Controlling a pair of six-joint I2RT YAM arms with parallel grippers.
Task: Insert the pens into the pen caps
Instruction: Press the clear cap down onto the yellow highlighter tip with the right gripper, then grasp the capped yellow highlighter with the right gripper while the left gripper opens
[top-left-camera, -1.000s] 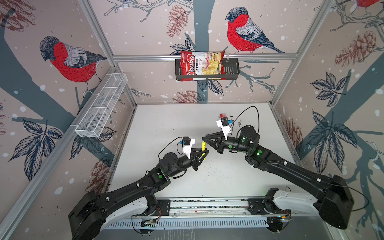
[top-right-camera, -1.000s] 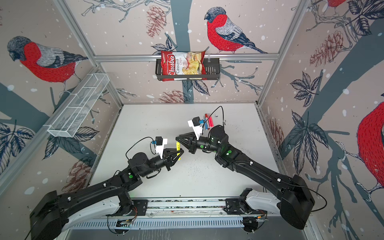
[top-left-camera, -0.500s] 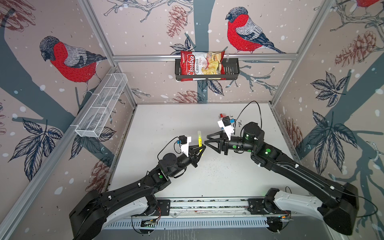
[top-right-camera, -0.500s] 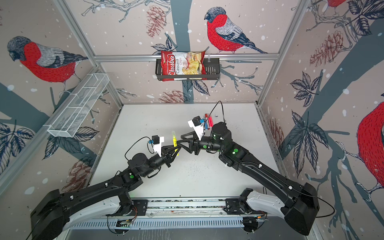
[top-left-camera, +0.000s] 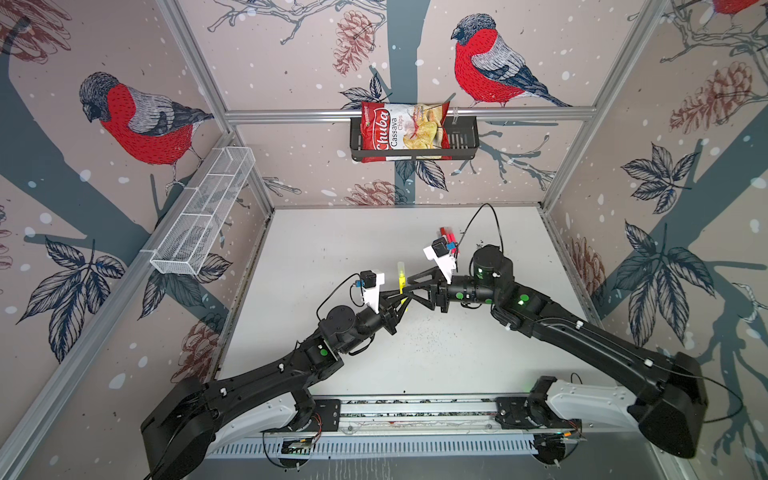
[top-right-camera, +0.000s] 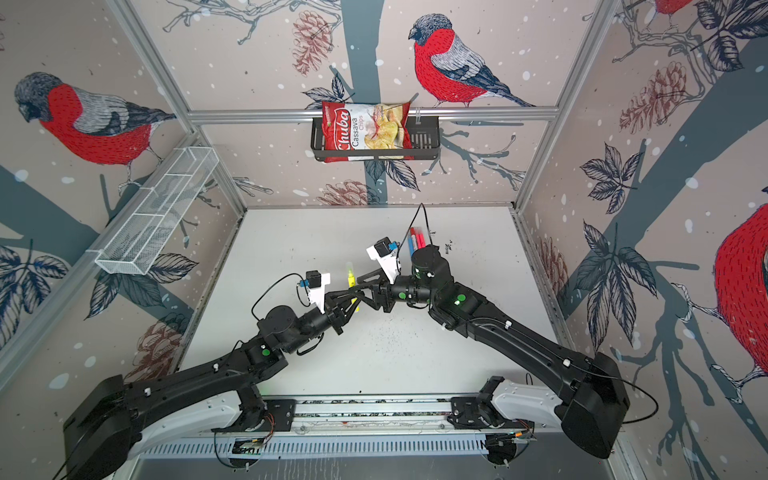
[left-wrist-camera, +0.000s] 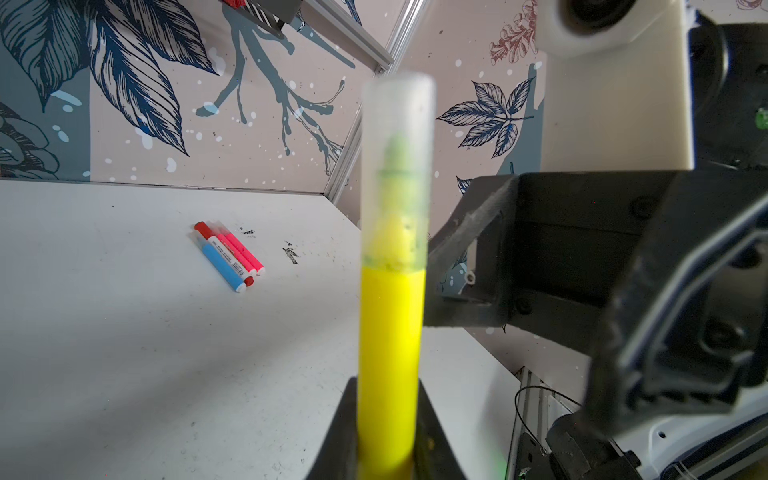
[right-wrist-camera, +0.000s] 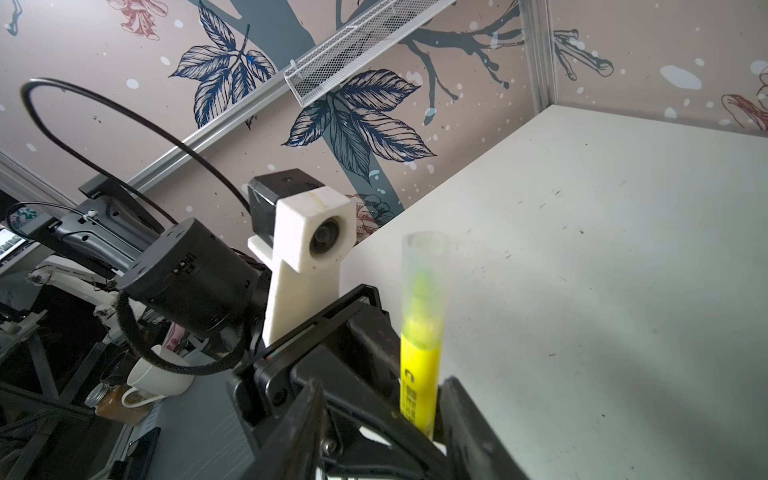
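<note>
Cap (left-wrist-camera: 397, 166) looks seated on yellow pen (left-wrist-camera: 390, 353) — my left gripper (left-wrist-camera: 388, 415) clamps the pen, right gripper (top-left-camera: 410, 286) parted beside it; next — close the right on it, then open the left.

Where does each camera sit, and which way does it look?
Top views: twin eyes overhead, looking down on the table; left arm and right arm whole.
Left wrist: on the left arm, looking along left pincer and yellow pen; right pincer beside.
Right wrist: on the right arm, facing the left arm's camera; own pincer edges.
Shared: all show the yellow pen, capped.
</note>
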